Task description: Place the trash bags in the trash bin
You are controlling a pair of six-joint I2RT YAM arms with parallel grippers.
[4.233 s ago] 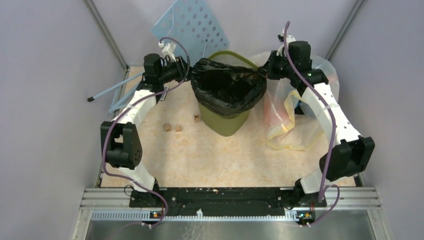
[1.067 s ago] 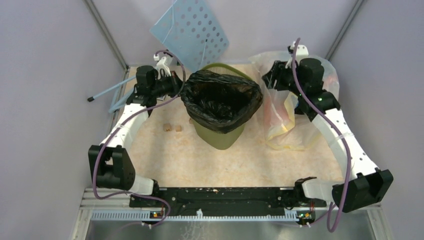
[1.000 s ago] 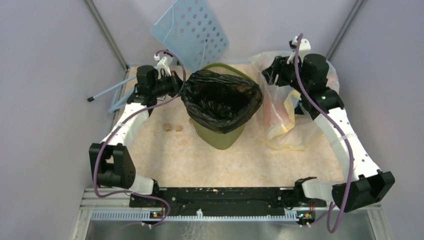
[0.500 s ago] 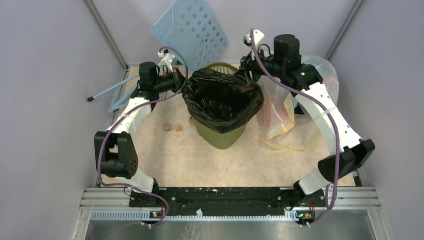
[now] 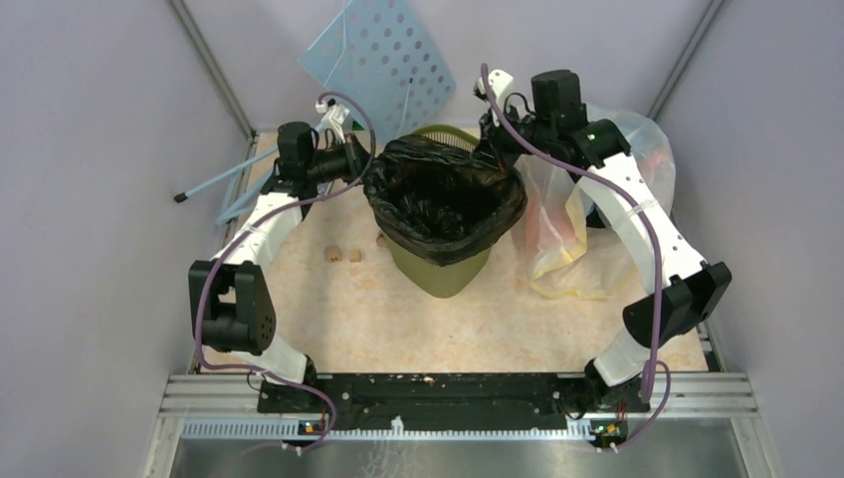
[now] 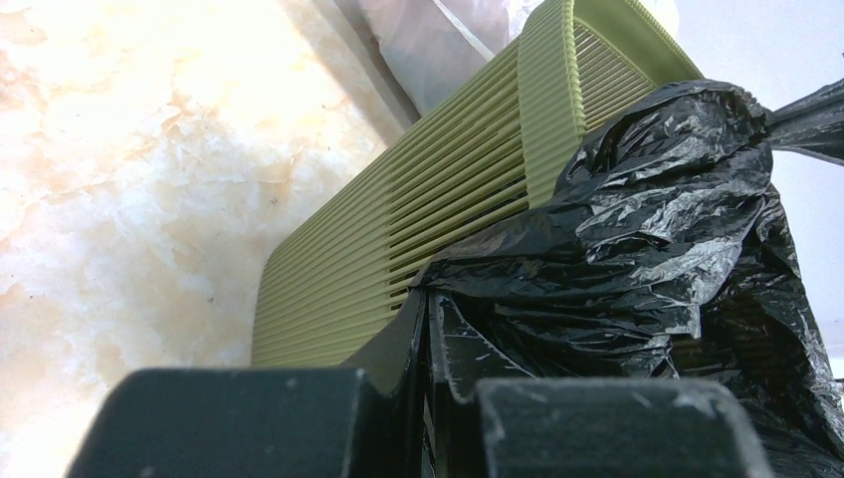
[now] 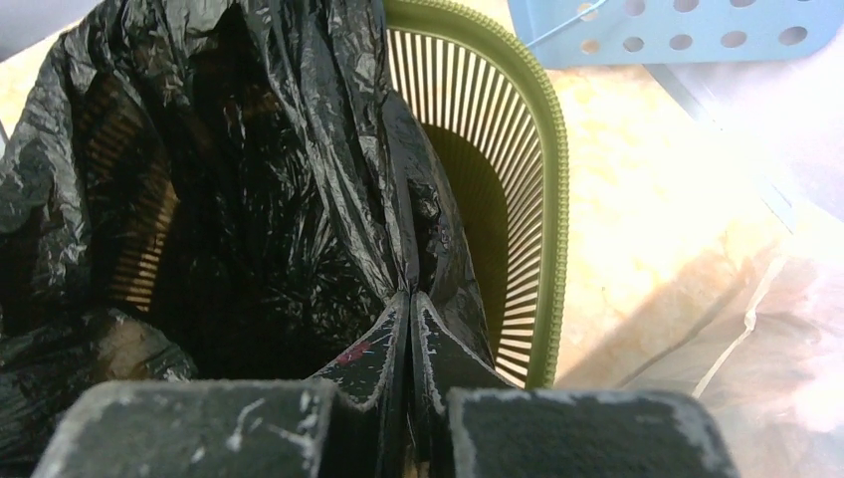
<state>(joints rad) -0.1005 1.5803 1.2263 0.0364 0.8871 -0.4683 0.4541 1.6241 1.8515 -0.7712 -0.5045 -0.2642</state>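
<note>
The olive-green trash bin (image 5: 438, 261) stands mid-table with the glossy black trash bag (image 5: 443, 199) draped in and over its mouth. My left gripper (image 5: 360, 164) is shut on the bag's left edge (image 6: 518, 289), beside the bin's ribbed wall (image 6: 398, 239). My right gripper (image 5: 490, 142) is shut on the bag's back right edge (image 7: 398, 229), just inside the bin's rim (image 7: 552, 179). The bag's black film (image 7: 229, 179) lines the inside of the bin. At the back the green rim (image 5: 446, 130) stands bare.
A clear bag of colourful rubbish (image 5: 577, 214) with yellow ties lies right of the bin. A pale blue perforated board (image 5: 383, 55) leans on the back wall, with blue rods (image 5: 224, 179) at the left. Small wooden blocks (image 5: 343, 254) lie left of the bin.
My right arm swung left from over the clear bag to the bin's back right corner, and its gripper closed on the black bag. The left gripper closed on the bag's left edge.
</note>
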